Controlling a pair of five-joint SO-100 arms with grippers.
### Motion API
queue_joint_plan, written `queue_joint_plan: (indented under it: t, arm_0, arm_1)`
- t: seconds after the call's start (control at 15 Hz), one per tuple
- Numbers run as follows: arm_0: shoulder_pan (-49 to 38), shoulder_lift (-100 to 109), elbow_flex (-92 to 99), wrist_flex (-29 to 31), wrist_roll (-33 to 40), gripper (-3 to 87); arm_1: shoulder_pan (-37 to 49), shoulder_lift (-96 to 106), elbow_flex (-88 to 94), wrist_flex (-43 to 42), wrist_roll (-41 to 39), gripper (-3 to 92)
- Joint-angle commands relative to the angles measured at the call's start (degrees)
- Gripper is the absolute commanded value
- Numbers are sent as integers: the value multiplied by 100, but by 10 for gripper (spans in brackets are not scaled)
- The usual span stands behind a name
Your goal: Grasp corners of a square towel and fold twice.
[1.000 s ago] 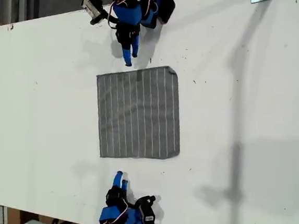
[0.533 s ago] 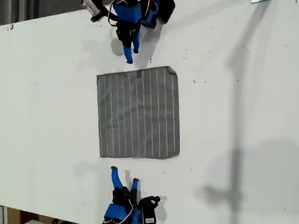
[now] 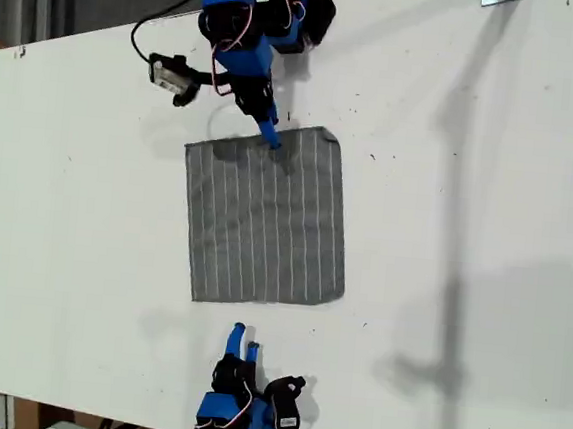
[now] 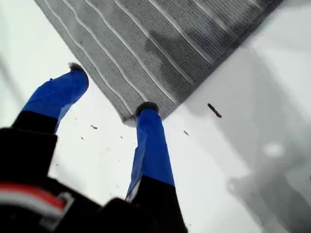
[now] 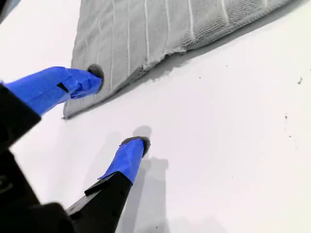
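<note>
While one towel lies flat, two grippers, my first gripper spread at its edge, my second gripper spread beside it.

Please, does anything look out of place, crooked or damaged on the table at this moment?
Nothing stands out. The square grey striped towel lies flat and unfolded on the white table. Only a few small dark specks mark the table beside it.

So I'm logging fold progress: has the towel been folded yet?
No: in the exterior view the towel lies flat as a single open square on the table, with no edge turned over.
</note>
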Motion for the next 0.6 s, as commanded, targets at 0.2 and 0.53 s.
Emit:
queue_joint_plan:
  t: [0.2,0.53]
  arm_0:
    - [1406,35,220,-132,-1547,267]
    - [1811,-18,-281,35,-1749,258]
  arm_1:
    - [-343,-5388,-4351,1345,-817,270]
    - [-185,-4395,-3762,2241,-527,279]
